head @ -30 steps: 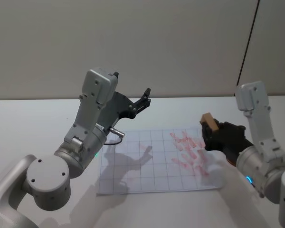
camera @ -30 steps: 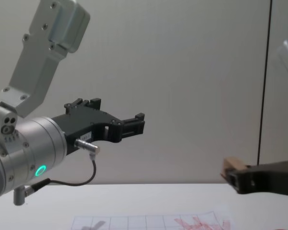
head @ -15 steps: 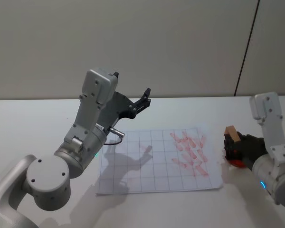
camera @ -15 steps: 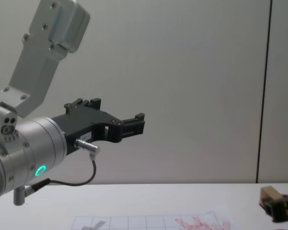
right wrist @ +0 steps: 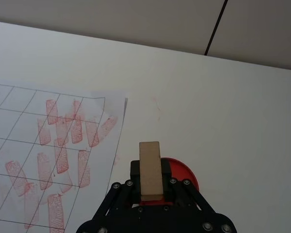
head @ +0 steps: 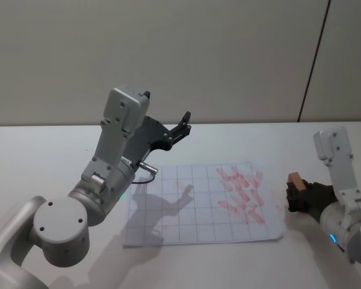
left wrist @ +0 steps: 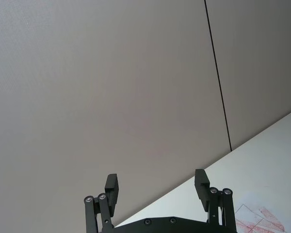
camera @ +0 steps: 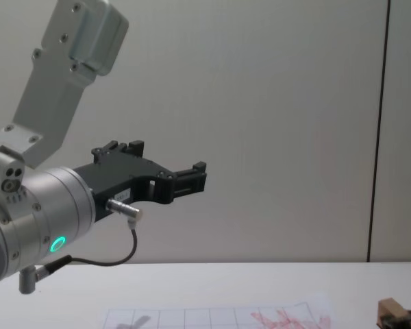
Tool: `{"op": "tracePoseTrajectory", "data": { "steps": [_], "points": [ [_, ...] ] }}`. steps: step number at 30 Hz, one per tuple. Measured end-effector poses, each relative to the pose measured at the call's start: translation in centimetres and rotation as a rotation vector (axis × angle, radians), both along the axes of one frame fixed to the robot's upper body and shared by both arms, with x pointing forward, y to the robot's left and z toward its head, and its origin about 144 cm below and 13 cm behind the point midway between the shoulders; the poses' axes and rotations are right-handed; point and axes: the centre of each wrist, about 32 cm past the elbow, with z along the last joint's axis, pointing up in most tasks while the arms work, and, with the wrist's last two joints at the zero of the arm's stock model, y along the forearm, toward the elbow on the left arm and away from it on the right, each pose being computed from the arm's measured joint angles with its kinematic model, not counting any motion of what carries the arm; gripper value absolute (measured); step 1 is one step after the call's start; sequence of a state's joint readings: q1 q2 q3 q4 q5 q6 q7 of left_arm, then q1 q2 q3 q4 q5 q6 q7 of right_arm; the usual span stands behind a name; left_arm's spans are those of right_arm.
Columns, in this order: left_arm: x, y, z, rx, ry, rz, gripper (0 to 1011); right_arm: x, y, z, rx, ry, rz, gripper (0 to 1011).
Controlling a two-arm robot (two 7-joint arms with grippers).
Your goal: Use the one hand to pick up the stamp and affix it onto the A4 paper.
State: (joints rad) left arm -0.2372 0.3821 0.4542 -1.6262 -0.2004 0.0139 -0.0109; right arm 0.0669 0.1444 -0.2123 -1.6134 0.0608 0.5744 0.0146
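Two grippers are in the scene, and one carries the load. On the right, the right gripper [head: 298, 195] is low over the white table [head: 42, 150], just off the right edge of the A4 paper [head: 186, 208], with its black fingers clamped on the stamp [head: 295, 179]. That light-brown wooden block stands upright between the fingers, its top end poking above them. From the right wrist camera the stamp [right wrist: 150, 167] sits squarely in the black clamp, and directly beneath and beyond it lies a red round pad [right wrist: 184, 175] resting on the table (whether the block's lower face touches that pad cannot be told). In the chest view the stamp [camera: 389, 310] shows at the low right corner, down near table level.

The A4 paper lies flat in the middle of the table, ruled with a grey grid; its right-hand boxes hold a crowd of red stamped marks [head: 240, 189], some overlapping, while the left-hand boxes are bare.

On the left, the left gripper [head: 182, 127] is held high above the far left part of the sheet, pointing toward the far wall [head: 198, 54]. Its fingers [left wrist: 111, 187] stand well apart with nothing between them, and its shadow falls on the grid below.
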Motion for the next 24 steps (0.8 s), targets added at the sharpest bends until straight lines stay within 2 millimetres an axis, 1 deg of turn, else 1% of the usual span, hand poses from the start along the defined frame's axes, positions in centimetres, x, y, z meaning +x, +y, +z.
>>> {"op": "tracePoseTrajectory", "data": {
  "steps": [7, 16, 18, 19, 20, 21, 22, 23, 24],
  "points": [
    [0.0, 0.0, 0.0, 0.0, 0.0, 0.0, 1001, 0.34, -0.18, -0.34, -0.01, 0.016, -0.005, 217],
    [0.0, 0.0, 0.0, 0.0, 0.0, 0.0, 1001, 0.2, -0.39, -0.32, -0.018, 0.03, -0.011, 221],
    [0.0, 0.0, 0.0, 0.0, 0.0, 0.0, 1001, 0.15, -0.45, -0.31, -0.019, 0.034, -0.013, 252],
    [0.0, 0.0, 0.0, 0.0, 0.0, 0.0, 1002, 0.13, -0.47, -0.32, -0.02, 0.035, -0.013, 295],
    [0.0, 0.0, 0.0, 0.0, 0.0, 0.0, 1002, 0.12, -0.49, -0.33, -0.02, 0.036, -0.014, 304],
    [0.0, 0.0, 0.0, 0.0, 0.0, 0.0, 1001, 0.09, -0.51, -0.34, -0.02, 0.039, -0.015, 351],
    [0.0, 0.0, 0.0, 0.0, 0.0, 0.0, 1001, 0.07, -0.53, -0.35, -0.021, 0.04, -0.016, 373],
    [0.0, 0.0, 0.0, 0.0, 0.0, 0.0, 1001, 0.06, -0.54, -0.36, -0.021, 0.04, -0.017, 437],
    [0.0, 0.0, 0.0, 0.0, 0.0, 0.0, 1001, 0.04, -0.58, -0.34, -0.022, 0.04, -0.019, 449]
  ]
}}
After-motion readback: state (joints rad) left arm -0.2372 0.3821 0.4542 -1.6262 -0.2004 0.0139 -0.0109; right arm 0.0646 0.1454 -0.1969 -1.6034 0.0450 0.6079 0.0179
